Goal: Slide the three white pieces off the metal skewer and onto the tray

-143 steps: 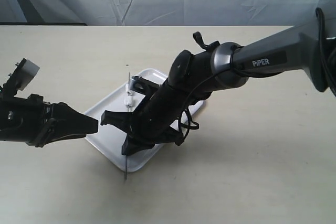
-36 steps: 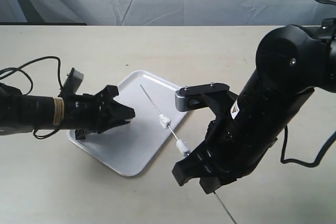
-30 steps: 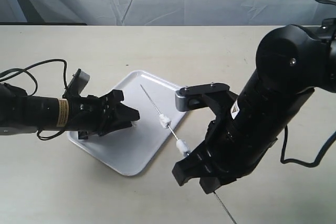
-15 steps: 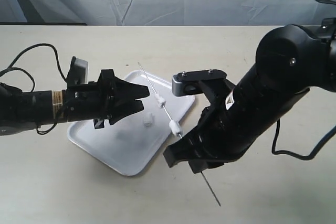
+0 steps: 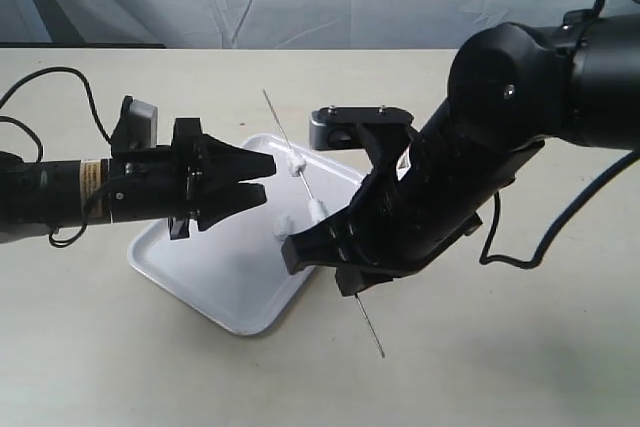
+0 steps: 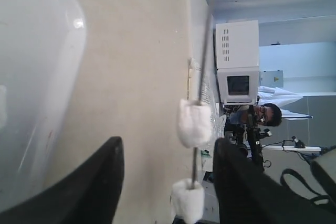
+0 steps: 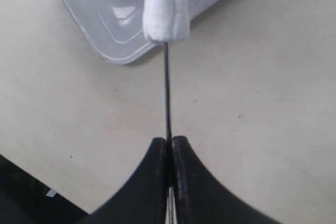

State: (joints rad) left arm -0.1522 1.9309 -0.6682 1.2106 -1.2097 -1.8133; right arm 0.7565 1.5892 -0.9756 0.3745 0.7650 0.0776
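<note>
right gripper [image 7: 168,142]: closed hard on the metal skewer, low on its shaft toward the bench's near edge. I grip there so the threaded length stays clear.
metal skewer [image 5: 371,332]: tilted, short tip jutting past the grip at the near edge, long end rising toward the far edge above the tray.
tray [image 5: 215,267]: flat mid-bench, under the skewer to catch whatever comes off.
loose piece [image 5: 281,225]: one of the three white pieces, lying on the tray just beside the shaft.
threaded pieces: lower piece [image 5: 318,210] and upper piece [image 5: 295,162], apart on the rod.
left gripper [image 5: 258,179]: in from the left edge, jaws spread wide, empty, lined up on the upper piece. I judge it's set to strip it next.
</note>
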